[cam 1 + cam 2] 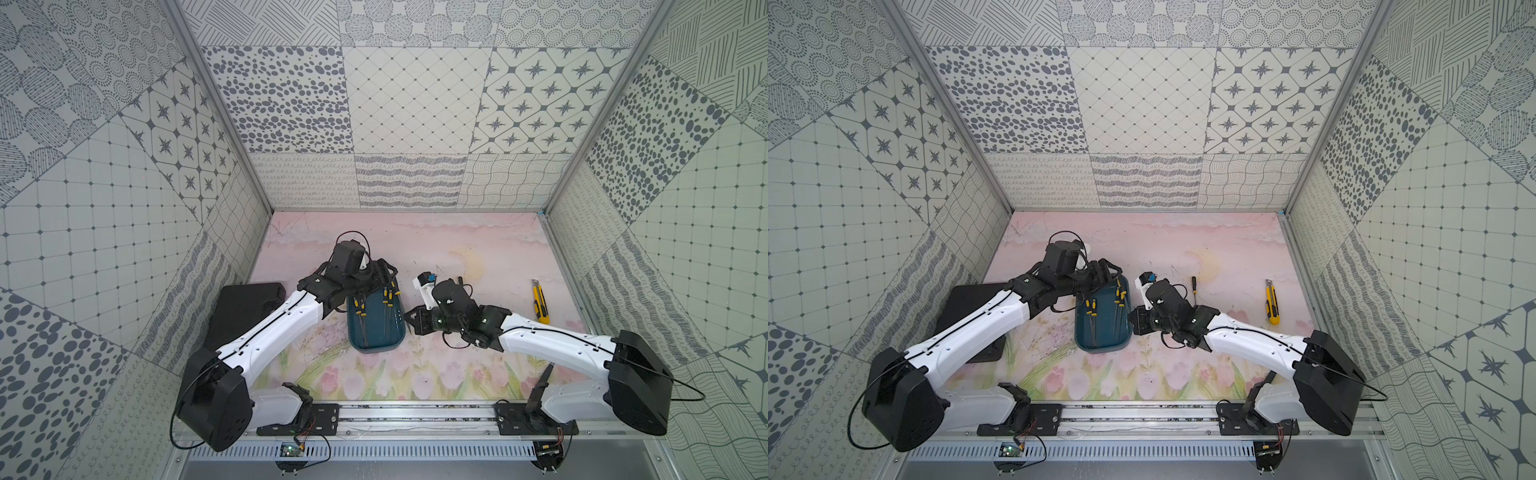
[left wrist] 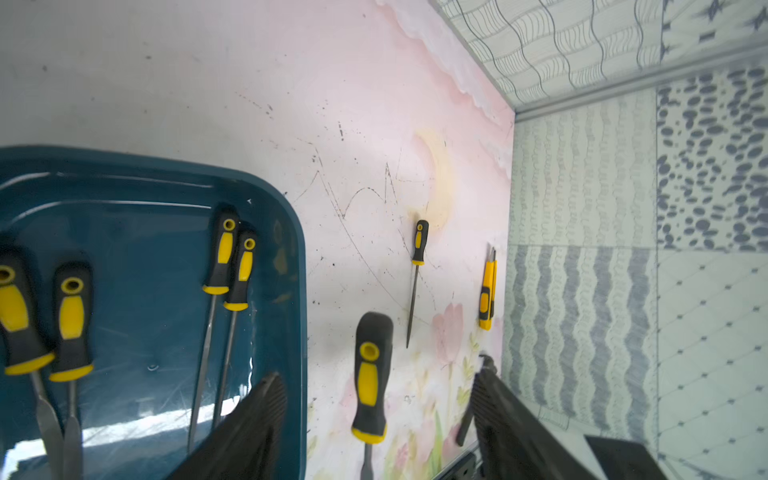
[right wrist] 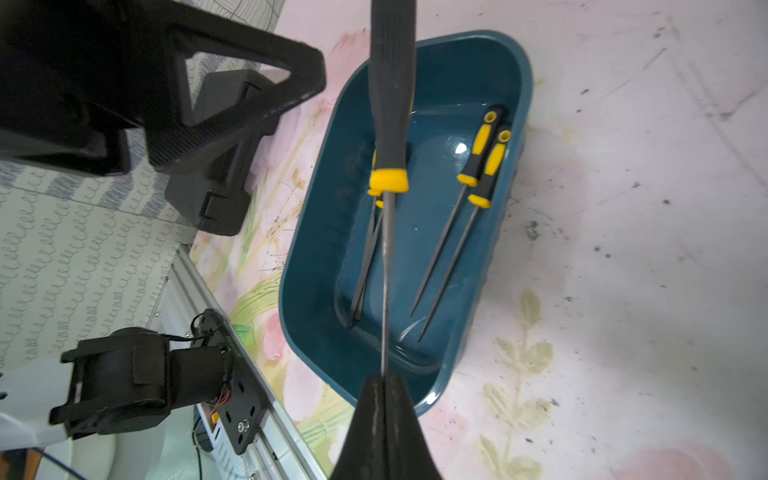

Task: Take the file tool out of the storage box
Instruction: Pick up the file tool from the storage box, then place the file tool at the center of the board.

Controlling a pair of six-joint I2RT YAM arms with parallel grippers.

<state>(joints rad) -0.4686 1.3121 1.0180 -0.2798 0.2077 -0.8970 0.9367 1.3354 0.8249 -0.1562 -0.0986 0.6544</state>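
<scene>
File [image 3: 392, 124]: up in the air, lifted off the box floor, close by the rim; whether it hangs over the box or just outside it, I cannot tell.
Right claw [image 3: 384, 378]: clamped together on the file's blade, handle pointing away.
Left claw [image 2: 379, 370]: jaws wide apart, one on each side of the handle, gripping nothing.
Box [image 3: 316, 232]: flat on the table, four other files [image 2: 226, 253] lying inside in two pairs.
Table [image 1: 457, 249]: a loose file [image 2: 419, 243] lies well clear of the box, a knife [image 1: 540, 307] beyond it.
Done: the lift out looks made, I'd say.
Left: carrying it aside and setting it down.
</scene>
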